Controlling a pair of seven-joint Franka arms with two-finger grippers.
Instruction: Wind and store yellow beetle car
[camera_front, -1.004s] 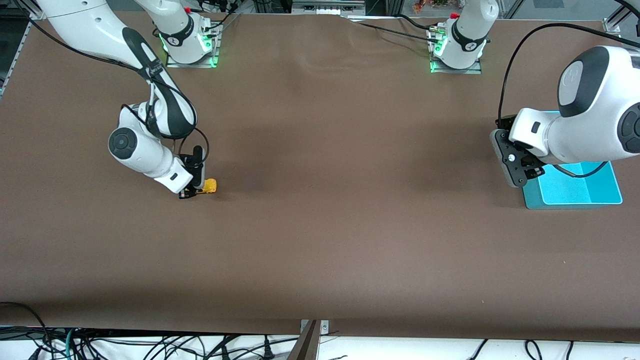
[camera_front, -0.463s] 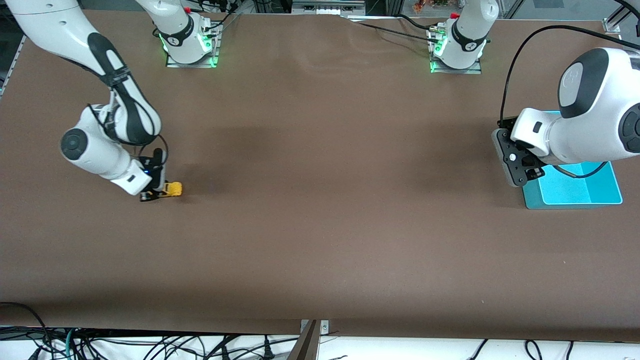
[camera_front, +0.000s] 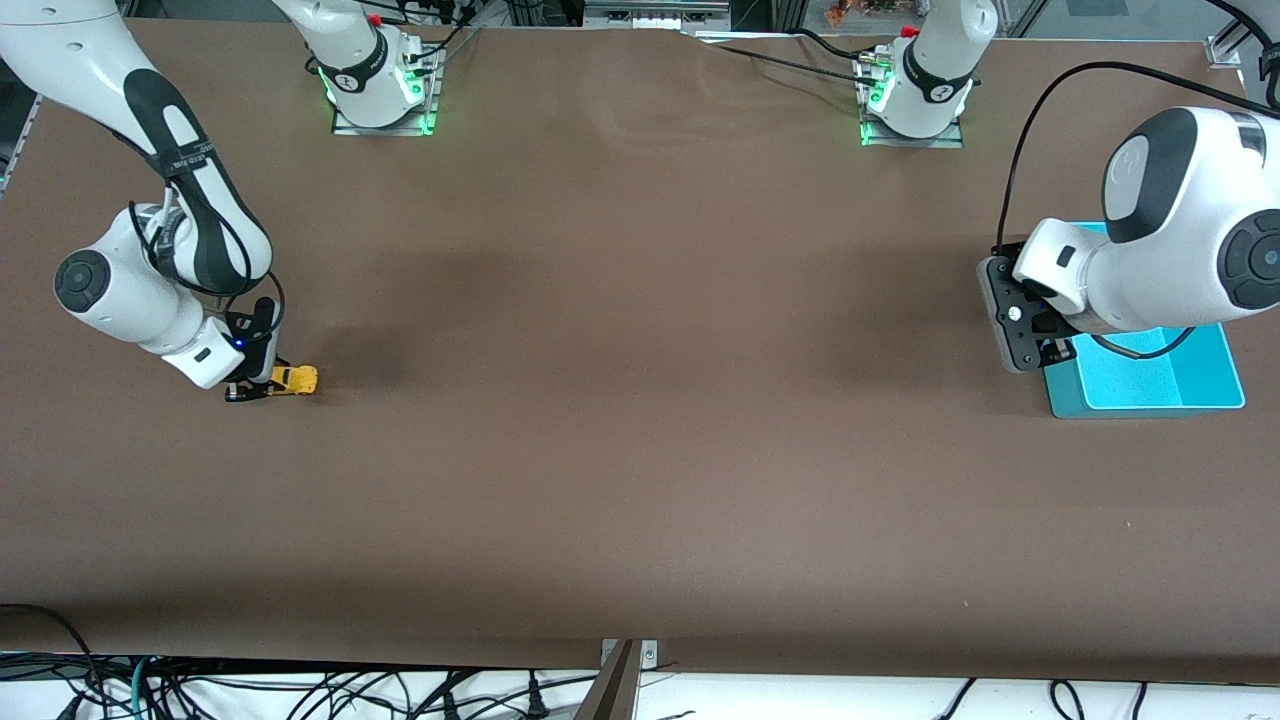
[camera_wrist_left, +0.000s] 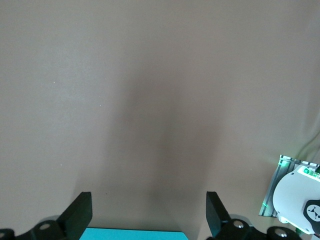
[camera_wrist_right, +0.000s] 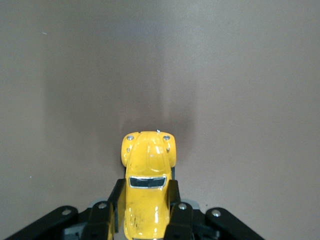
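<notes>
Right pincer (camera_wrist_right: 146, 220) clamping yellow beetle car (camera_wrist_right: 146, 187) — left pincer (camera_wrist_left: 146, 220) agape, waiting

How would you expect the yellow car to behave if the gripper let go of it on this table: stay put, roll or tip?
Likely roll: the car sits on wheels on the flat table. Its glossy rounded shell looks hard and probably slippery between the right gripper fingers shut on it. Tipping seems unlikely, since it is low.

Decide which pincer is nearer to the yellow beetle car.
Right. The right pincer is shut on the yellow beetle car; the left pincer waits open over the turquoise bin at the table's left-arm end.
</notes>
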